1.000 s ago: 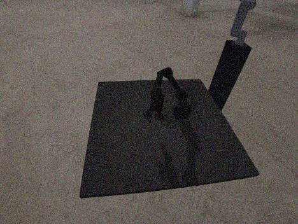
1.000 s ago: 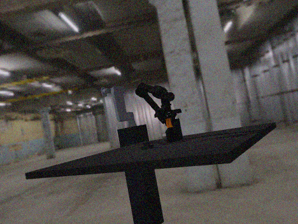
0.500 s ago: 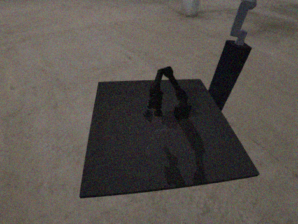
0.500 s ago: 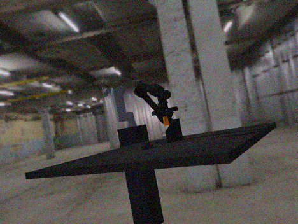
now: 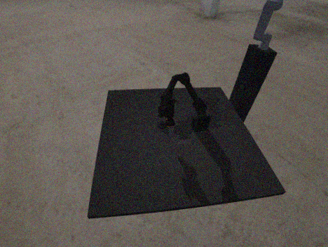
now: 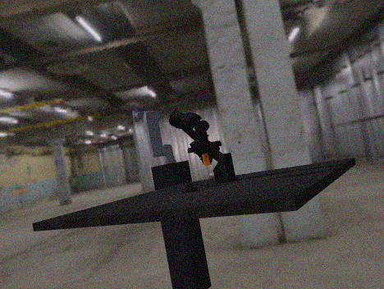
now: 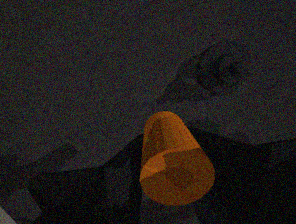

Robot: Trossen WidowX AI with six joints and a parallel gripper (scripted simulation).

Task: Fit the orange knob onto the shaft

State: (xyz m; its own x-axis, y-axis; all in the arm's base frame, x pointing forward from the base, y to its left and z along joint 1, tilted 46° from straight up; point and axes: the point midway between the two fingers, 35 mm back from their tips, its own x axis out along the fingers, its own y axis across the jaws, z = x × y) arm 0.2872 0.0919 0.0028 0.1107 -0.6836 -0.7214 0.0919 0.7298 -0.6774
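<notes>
Exterior view, our gripper point(image 5: 167, 121) point(image 6: 205, 153) point(image 7: 165, 134) closed on the orange knob point(image 6: 206, 159) point(image 7: 175, 165), which we held raised above the dark table point(image 5: 151, 168) point(image 6: 246, 198) point(image 7: 75, 65), the arm point(image 5: 182, 78) point(image 6: 186, 120) bent above it.

A bare industrial hall – a disused warehouse or factory floor by the look of it
Thick pale pillars point(image 6: 275, 82) rise to a dark beamed ceiling with strip lights point(image 6: 88, 29); corrugated-looking walls point(image 6: 349, 94) stand at the right; a yellow overhead rail point(image 6: 33, 107) runs at the left, above a wall painted yellowish over blue point(image 6: 25, 164) – the wide floor point(image 5: 45, 140) point(image 6: 102, 246) is stained and dull.
</notes>
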